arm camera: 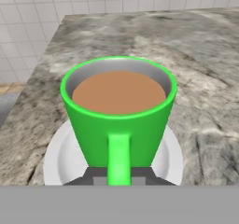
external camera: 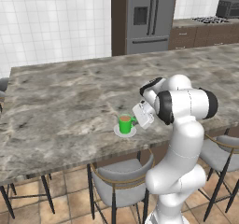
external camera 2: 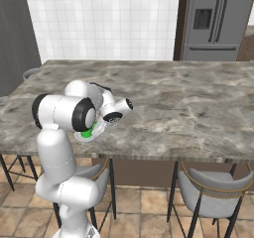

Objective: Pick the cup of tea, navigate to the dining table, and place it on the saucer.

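Note:
The cup of tea, a bright green mug full of brown liquid, stands upright on the saucer, a small white dish near the front edge of the dining table. My gripper is shut on the mug's handle, which points straight at the hand. In the left base view the cup of tea sits on the saucer just left of my gripper. In the right base view the arm hides most of the cup of tea, and the dining table stretches to the right.
Grey chairs are tucked under the table's near edge. A steel fridge and a counter with a stove stand beyond the table's far side, against a white tiled wall.

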Tool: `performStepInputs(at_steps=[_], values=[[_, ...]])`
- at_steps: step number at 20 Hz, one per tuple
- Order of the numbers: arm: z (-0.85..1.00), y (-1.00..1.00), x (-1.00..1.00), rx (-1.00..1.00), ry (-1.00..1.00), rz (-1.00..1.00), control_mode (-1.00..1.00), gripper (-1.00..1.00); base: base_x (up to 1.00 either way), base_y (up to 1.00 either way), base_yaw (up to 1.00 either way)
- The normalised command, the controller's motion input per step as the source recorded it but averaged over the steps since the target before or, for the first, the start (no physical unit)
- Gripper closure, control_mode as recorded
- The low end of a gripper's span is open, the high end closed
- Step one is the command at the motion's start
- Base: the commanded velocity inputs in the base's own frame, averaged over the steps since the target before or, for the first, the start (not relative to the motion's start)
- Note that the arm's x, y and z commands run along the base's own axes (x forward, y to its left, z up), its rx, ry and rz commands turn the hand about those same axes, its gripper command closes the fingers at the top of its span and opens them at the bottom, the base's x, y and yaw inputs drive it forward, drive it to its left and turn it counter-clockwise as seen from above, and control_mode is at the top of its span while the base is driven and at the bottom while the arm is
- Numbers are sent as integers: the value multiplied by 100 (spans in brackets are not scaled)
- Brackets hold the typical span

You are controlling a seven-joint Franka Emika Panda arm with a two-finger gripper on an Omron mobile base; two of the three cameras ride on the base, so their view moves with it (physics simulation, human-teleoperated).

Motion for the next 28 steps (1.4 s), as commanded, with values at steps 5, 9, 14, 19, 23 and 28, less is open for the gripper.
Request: performStepInputs(at_steps=[5, 9, 14, 19, 23, 28], values=[[0, 0, 0, 0, 0, 0, -100, -100, 0, 0, 0], [0, 0, 0, 0, 0, 0, -100, -100, 0, 0, 0], [53, -1, -11, 1, -5, 0, -100, -100, 0, 0, 0], [97, 0, -26, 1, 0, 0, -100, -100, 0, 0, 0], [73, -5, -84, 0, 13, -1, -100, -100, 0, 0, 0], [45, -7, -90, -3, 18, -14, -100, -100, 0, 0, 0]])
